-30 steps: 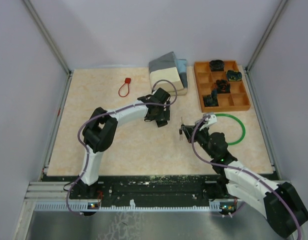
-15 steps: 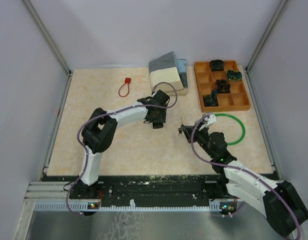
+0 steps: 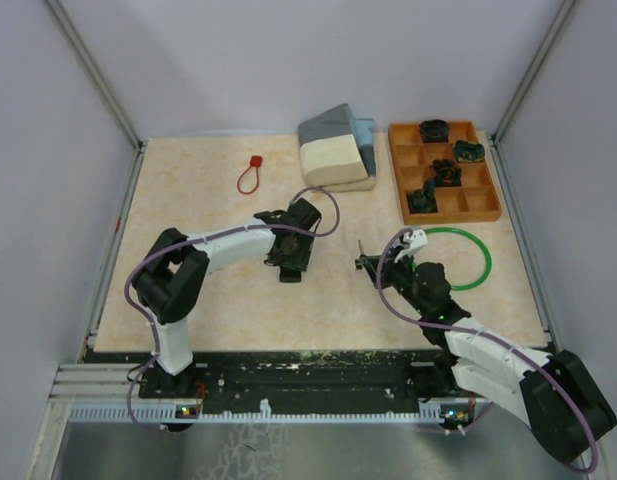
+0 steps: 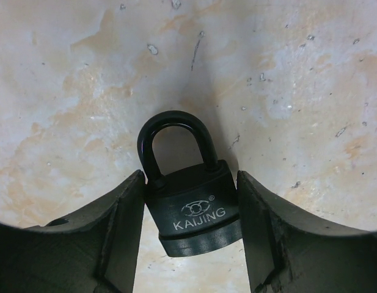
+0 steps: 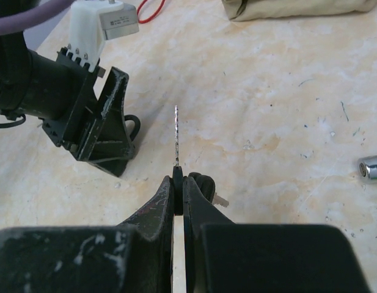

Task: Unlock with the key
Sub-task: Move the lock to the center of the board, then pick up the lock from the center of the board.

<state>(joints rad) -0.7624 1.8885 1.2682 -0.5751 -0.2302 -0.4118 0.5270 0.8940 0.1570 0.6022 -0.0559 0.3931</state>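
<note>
left hand (image 3: 289, 268) | drawn back toward its base, closed onto padlock (image 4: 191, 210) | padlock seemingly dragged along

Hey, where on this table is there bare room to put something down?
Bare tabletop lies along the near edge between the left arm and right arm, and at the far left around the red loop. It is crowded at the back middle and far right: folded cloths, orange tray, green ring. The middle holds the padlock and the key.
</note>
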